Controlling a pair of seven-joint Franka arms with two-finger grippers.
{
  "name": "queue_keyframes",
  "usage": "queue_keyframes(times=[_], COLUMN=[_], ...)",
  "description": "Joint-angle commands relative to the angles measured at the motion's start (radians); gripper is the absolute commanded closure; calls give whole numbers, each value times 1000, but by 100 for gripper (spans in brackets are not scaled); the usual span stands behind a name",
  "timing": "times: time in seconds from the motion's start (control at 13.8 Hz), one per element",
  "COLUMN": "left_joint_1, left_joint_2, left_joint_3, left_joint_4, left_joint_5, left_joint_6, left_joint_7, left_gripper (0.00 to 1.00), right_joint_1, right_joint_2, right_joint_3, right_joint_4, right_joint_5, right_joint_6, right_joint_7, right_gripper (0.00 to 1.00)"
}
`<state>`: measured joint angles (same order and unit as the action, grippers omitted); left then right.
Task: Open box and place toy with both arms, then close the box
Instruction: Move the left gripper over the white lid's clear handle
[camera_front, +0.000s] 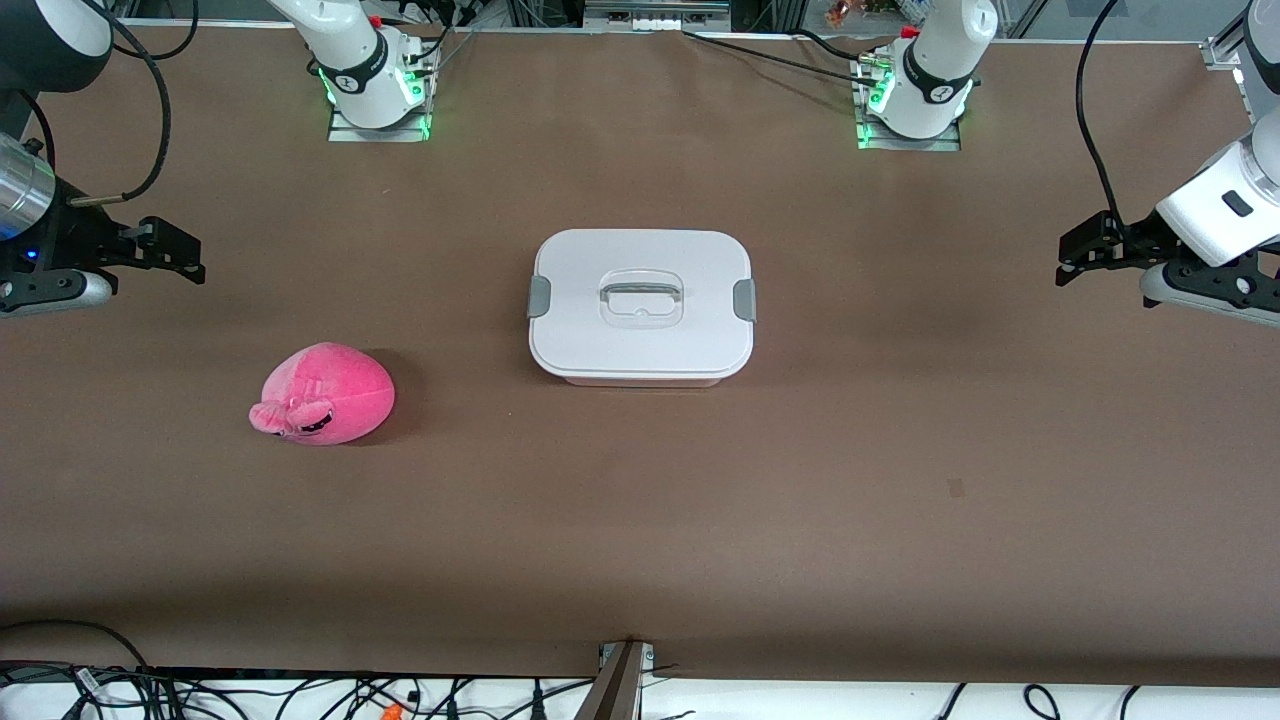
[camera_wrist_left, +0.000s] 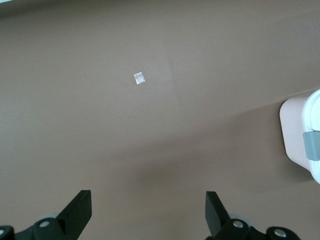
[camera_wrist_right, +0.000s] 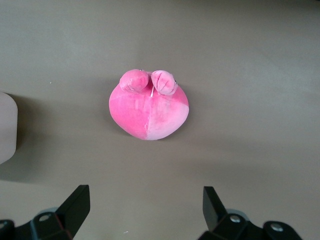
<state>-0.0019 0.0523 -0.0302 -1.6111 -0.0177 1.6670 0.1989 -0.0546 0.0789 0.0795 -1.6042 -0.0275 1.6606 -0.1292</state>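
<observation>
The box stands mid-table with its white lid on, grey clips at both ends and a clear handle on top; a corner of it shows in the left wrist view. The hot-pink plush toy lies on the table toward the right arm's end, nearer the front camera than the box, and shows in the right wrist view. My right gripper hangs open at the table's right-arm end, its fingers wide. My left gripper hangs open at the left arm's end, holding nothing.
Brown table cover throughout. A small shiny scrap lies on the table below the left gripper. Both arm bases stand along the table's edge farthest from the front camera. Cables trail past the near edge.
</observation>
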Motion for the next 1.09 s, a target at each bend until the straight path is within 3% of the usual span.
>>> queue_keyframes(times=[0.0,0.8,1.01], left_joint_1=[0,2,2], left_joint_2=[17,15,9], left_joint_3=[-5,-8,-68], left_joint_4=[42,43,45], left_joint_5=[-2,-1,-1], left_joint_6=[-33,-87,-104], left_joint_7=[-10,-19,-13], left_gripper=[0,0,0], right_joint_1=[1,1,1], right_joint_2=[5,5,5], right_joint_3=[2,0,-3], right_joint_4=[26,24,23], right_joint_5=[0,0,0], right_joint_6=[-21,-22,-24], right_joint_7=[-7,-7,-10], right_gripper=[0,0,0])
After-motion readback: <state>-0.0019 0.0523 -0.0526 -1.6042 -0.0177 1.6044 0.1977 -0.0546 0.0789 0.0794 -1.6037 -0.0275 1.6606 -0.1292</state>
